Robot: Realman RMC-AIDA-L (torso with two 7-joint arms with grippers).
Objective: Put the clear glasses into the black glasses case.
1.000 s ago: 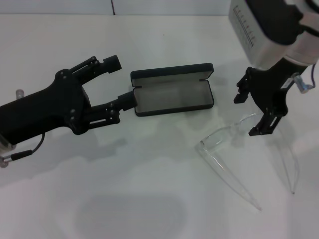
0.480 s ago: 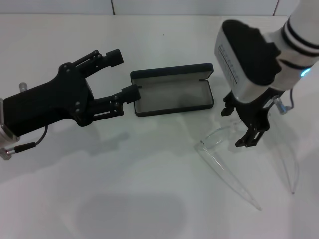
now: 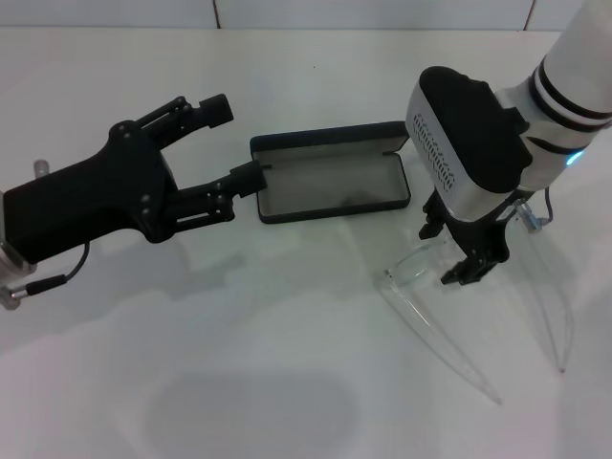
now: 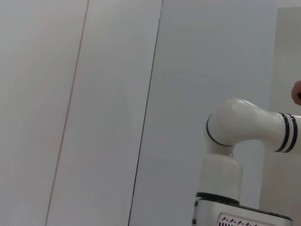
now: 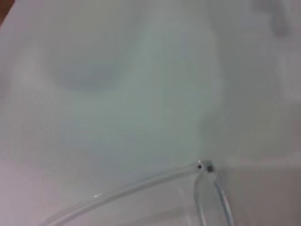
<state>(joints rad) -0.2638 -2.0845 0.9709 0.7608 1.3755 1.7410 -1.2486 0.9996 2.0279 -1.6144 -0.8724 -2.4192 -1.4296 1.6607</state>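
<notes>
The clear glasses (image 3: 411, 266) lie on the white table at the right, temple arms spread toward the near edge. One hinge and temple of the glasses (image 5: 203, 167) fill the right wrist view close up. My right gripper (image 3: 449, 252) is low over the lens front, open, with one finger on each side of the lens. The black glasses case (image 3: 330, 182) lies open at the centre, grey lining up, lid toward the far side. Just left of the case's short end, my left gripper (image 3: 235, 143) hovers open, and its lower finger is high above the table.
A white table (image 3: 287, 335) carries everything, and a wide soft shadow lies on its near middle. The left wrist view faces a pale panelled wall and the right arm's white elbow (image 4: 235, 127).
My right gripper has come down and shifted left onto the glasses' lens front. The left gripper has hardly moved. Glasses and case have not moved.
</notes>
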